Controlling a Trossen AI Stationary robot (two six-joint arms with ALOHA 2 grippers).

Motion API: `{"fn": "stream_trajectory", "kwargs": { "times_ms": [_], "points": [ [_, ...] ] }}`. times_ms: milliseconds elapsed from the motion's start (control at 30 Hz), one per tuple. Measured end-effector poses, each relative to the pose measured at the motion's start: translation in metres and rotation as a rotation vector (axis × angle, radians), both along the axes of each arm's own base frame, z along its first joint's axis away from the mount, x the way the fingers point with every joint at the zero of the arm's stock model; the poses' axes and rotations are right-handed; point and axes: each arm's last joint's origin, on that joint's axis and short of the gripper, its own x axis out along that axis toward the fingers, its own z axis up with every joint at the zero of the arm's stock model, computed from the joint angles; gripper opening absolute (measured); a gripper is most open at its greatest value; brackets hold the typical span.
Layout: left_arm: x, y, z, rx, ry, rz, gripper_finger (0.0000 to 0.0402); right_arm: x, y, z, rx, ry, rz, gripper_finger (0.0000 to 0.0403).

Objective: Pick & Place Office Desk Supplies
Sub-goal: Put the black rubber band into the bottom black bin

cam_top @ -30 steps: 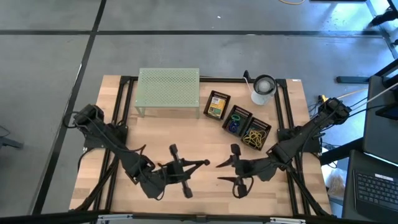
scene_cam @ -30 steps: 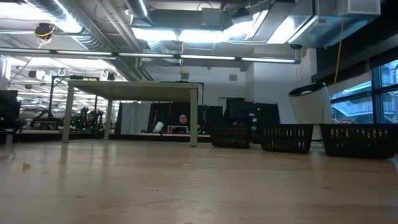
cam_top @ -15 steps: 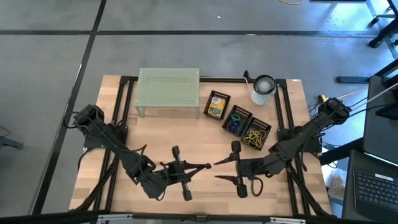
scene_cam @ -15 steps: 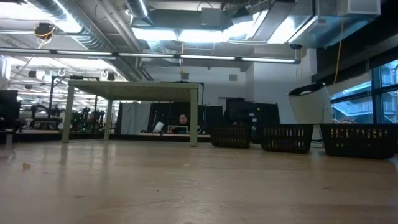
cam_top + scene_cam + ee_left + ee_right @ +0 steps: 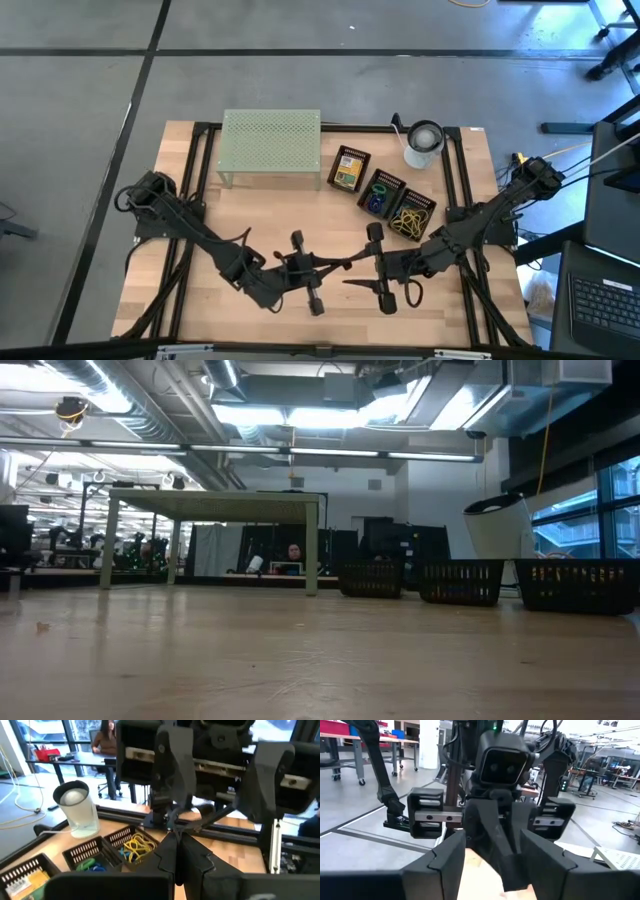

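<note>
Three black mesh baskets rest on the table's far right. One (image 5: 348, 170) holds a yellow-green crayon box, the middle one (image 5: 381, 192) blue and green rubber bands, and the third (image 5: 411, 217) yellow ones. Both grippers hover face to face over the near middle of the table, far from the baskets. My left gripper (image 5: 343, 265) is shut and empty; its own wrist view shows the two fingers (image 5: 176, 862) pressed together. My right gripper (image 5: 349, 273) is open and empty. In the right wrist view the left gripper's shut fingers (image 5: 492, 832) point into the gap between my right fingers (image 5: 447, 862).
The pale green perforated rack (image 5: 272, 145) stands on legs at the far left, and the white cup (image 5: 424, 143) stands at the far right, beside the baskets. Black frame rails run along both table sides. Bare wood lies between the grippers and the baskets.
My left gripper has moved toward the table's right, closing on the right gripper until its shut fingertips reach between the right gripper's open fingers. The right gripper has risen and turned. Baskets, rack and cup have not moved.
</note>
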Motion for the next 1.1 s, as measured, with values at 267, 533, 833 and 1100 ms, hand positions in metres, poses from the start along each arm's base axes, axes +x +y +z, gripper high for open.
{"fn": "stream_trajectory", "kwargs": {
  "times_ms": [267, 533, 833, 1100],
  "points": [
    [-0.0016, -0.0039, 0.0031, 0.017, -0.015, -0.026, 0.0006, 0.0000, 0.0001, -0.0006, 0.013, 0.008, 0.003, 0.0148],
    [-0.0015, -0.0037, 0.0031, 0.018, -0.015, -0.025, 0.0007, 0.0000, 0.0001, -0.0012, 0.047, 0.020, 0.003, 0.0045],
    [-0.0016, -0.0039, 0.0031, 0.035, -0.009, -0.029, 0.0008, 0.0000, 0.0000, -0.0022, 0.074, 0.035, 0.001, 0.0005],
    [-0.0041, -0.0094, 0.0029, 0.030, -0.006, -0.081, 0.0008, 0.0000, -0.0001, -0.0021, 0.051, 0.030, -0.004, 0.0049]
  ]
}}
